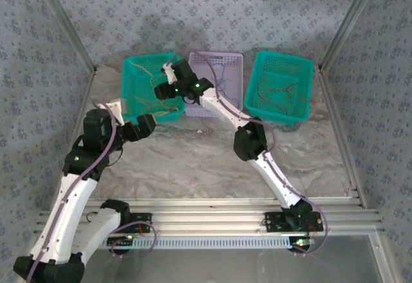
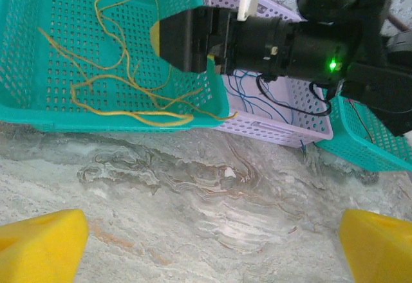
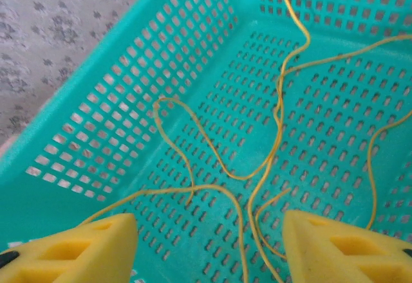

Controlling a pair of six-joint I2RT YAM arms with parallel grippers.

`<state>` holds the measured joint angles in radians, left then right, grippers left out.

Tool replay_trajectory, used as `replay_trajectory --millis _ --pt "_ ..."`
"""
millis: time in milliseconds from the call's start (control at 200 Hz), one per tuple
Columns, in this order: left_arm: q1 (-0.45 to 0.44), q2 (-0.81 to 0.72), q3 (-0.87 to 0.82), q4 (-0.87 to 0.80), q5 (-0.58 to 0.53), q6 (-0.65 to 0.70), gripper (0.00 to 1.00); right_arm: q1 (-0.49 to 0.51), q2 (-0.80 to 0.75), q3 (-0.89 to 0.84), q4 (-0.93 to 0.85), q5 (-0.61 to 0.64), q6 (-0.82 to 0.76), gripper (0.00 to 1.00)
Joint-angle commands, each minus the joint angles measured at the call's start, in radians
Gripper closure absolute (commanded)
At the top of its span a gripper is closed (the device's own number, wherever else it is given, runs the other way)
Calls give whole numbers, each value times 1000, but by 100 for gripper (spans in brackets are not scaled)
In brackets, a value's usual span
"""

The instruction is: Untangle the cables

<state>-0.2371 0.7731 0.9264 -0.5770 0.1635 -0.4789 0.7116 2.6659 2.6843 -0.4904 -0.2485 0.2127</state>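
Note:
Several yellow cables (image 3: 277, 122) lie looped on the floor of the left teal basket (image 3: 129, 90). My right gripper (image 3: 209, 247) hovers over them, open, its yellow fingers (image 3: 71, 251) wide apart with nothing pinched between them. From above, the right gripper (image 1: 168, 69) sits over the left teal basket (image 1: 132, 61). One end of the yellow cables (image 2: 129, 112) hangs over the basket's front rim. My left gripper (image 2: 215, 244) is open above bare table in front of that basket. Blue cables (image 1: 222, 77) lie in the lavender basket (image 1: 225, 58), and red cables (image 1: 280, 93) in the right teal basket (image 1: 283, 58).
The three baskets stand side by side at the back of the marble table (image 1: 193, 161). The right arm's black wrist (image 2: 257, 35) reaches across the lavender basket's front. Patterned walls and metal frame posts (image 1: 341, 32) close in the sides.

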Motion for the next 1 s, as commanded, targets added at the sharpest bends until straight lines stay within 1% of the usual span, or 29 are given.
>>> replay_trajectory --millis 0,90,190,355,370,385,425,520,540,555,565,665,735,874,914,959,994 --pt "5 -9 -3 -8 -13 14 0 1 -124 22 46 -13 0 36" --pt "5 -9 -3 -9 -15 15 0 0 -189 -3 61 -28 0 35" --pt "5 -4 0 -16 -31 15 0 -2 -289 -83 81 -20 -23 33" --pt "5 -14 -3 -21 -62 11 0 -15 -502 -281 70 79 -98 30" --pt "5 -14 -3 -22 -67 11 0 -17 -523 -301 66 89 -102 28" --pt "5 -14 -3 -24 -72 11 0 -18 -546 -319 67 100 -107 24" --pt "5 -12 0 -31 -88 8 0 -15 -609 -389 73 131 -121 16" --pt "6 -9 2 -41 -110 5 0 2 -794 -624 151 227 -173 11" --pt "6 -9 0 -38 -113 4 0 4 -832 -676 173 247 -185 8" --pt "5 -8 0 -39 -117 2 0 6 -860 -715 190 265 -193 1" --pt "5 -10 0 -39 -118 2 0 7 -879 -737 199 277 -197 0" --pt "5 -14 -1 -47 -169 -8 1 5 -1056 -959 267 388 -218 0" --pt "5 -24 -12 -44 -202 -20 0 -7 -1177 -1114 301 439 -222 0" --pt "1 -41 -41 -38 -297 -72 0 -82 -1406 -1380 328 518 -198 0" --pt "1 -37 -44 -44 -330 -79 0 -126 -1468 -1449 321 536 -172 0" --pt "-1 -27 -42 -57 -367 -86 0 -180 -1536 -1535 312 570 -108 0" --pt "-2 -20 -42 -64 -395 -89 0 -245 -1585 -1595 314 585 -59 0"
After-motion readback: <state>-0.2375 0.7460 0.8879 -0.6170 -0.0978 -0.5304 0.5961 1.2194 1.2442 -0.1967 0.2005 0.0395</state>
